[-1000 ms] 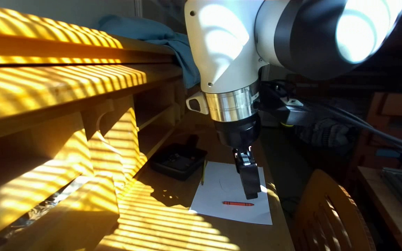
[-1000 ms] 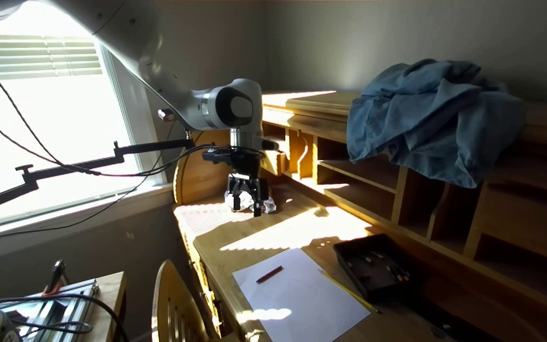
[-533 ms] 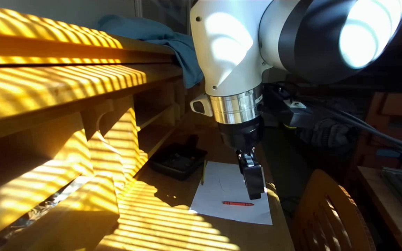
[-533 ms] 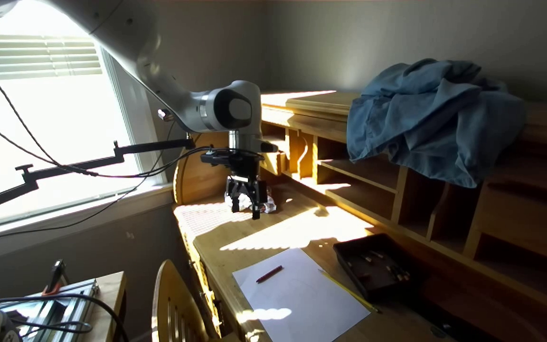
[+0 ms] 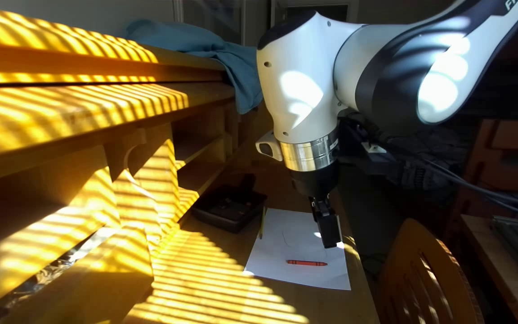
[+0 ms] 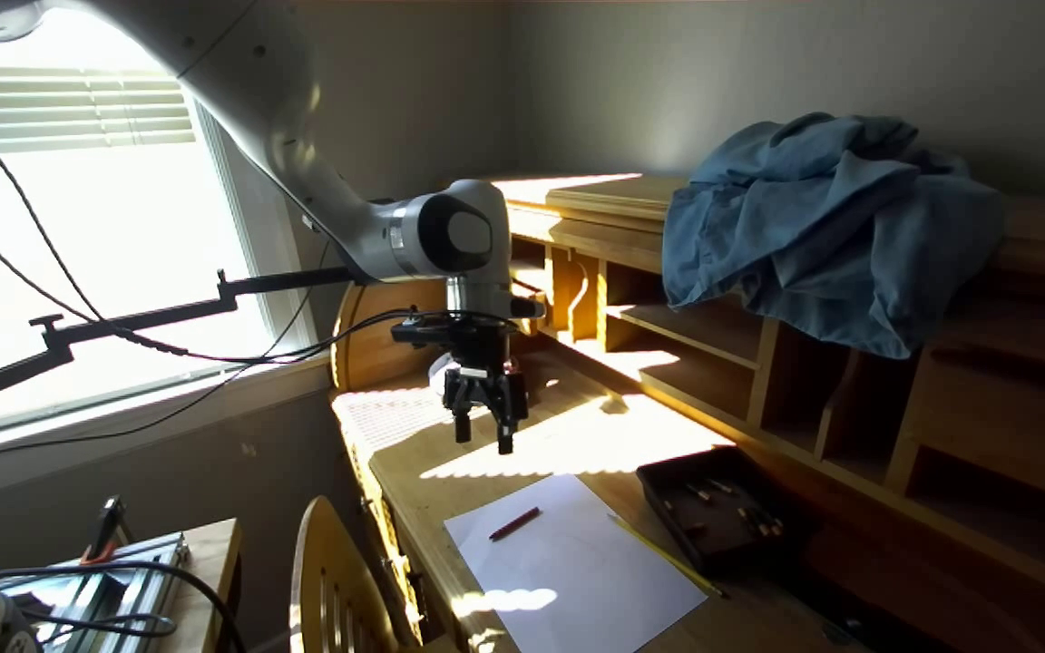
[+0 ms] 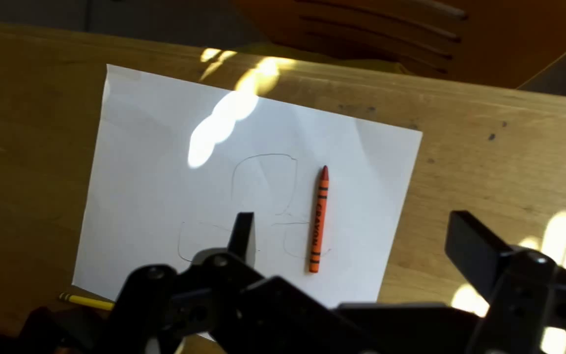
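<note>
Wrist view faces down; all views share the paper [image 7: 263,191].

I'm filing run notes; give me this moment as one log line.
tool: open, empty, above desk / crayon: on paper / pencil: beside tray

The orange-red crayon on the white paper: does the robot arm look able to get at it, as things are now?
Probably yes. The end effector is open and holds nothing, and the orange-red crayon lies uncovered on the white paper, with nothing visible in between. A descent seems needed first.
</note>
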Action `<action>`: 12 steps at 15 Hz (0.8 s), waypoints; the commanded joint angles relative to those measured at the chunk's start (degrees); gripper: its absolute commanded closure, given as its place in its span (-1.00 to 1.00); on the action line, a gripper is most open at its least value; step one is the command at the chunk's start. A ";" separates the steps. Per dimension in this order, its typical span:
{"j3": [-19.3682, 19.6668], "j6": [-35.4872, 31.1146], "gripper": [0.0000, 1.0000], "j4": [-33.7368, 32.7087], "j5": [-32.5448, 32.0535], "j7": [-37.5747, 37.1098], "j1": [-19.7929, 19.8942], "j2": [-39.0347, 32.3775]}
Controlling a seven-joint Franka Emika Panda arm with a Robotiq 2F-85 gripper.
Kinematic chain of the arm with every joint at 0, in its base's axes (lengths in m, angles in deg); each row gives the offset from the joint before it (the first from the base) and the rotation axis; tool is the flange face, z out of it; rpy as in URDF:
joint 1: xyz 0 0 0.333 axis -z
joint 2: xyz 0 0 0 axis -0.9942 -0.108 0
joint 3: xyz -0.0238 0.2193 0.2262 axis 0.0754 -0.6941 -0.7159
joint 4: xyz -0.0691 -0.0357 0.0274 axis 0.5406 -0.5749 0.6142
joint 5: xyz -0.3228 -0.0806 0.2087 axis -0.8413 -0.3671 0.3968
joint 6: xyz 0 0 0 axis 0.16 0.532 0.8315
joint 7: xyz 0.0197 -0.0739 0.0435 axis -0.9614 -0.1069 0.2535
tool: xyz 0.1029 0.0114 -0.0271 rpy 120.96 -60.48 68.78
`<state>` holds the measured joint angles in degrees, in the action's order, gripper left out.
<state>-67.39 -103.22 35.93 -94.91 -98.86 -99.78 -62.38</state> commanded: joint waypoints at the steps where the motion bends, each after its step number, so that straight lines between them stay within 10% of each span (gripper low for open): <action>1: 1.75 -6.12 -1.00 2.70 -6.35 -3.78 0.17 -0.76; 12: 3.44 -35.59 -1.00 9.99 0.84 -2.78 3.67 -4.33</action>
<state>-63.38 -133.54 43.47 -98.26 -103.85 -97.19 -66.22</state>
